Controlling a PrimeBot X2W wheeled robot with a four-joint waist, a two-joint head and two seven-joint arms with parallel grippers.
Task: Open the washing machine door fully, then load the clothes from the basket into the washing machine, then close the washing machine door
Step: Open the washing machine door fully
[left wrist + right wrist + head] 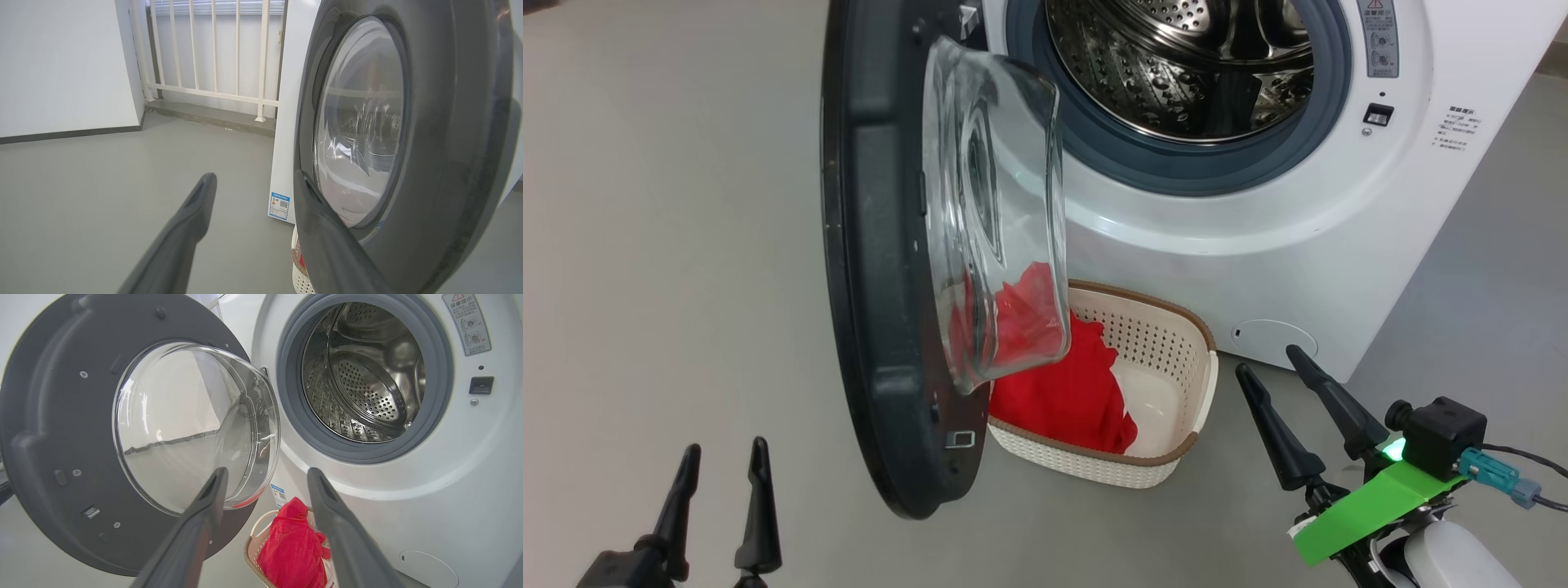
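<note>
Two grippers, both spread wide and holding nothing; left gripper [725, 447] low by the outer side of the washing machine door [874, 245], which stands open; right gripper [1267, 360] near the basket [1152, 339] on the floor [645, 245] before the washing machine [1258, 237]; red clothes [1070, 392] heaped in that basket.

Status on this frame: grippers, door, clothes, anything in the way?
Open, empty: left gripper, right gripper. Open washing machine door, bare drum. Red clothes in basket. In head view, door glass overlaps basket's left end.
</note>
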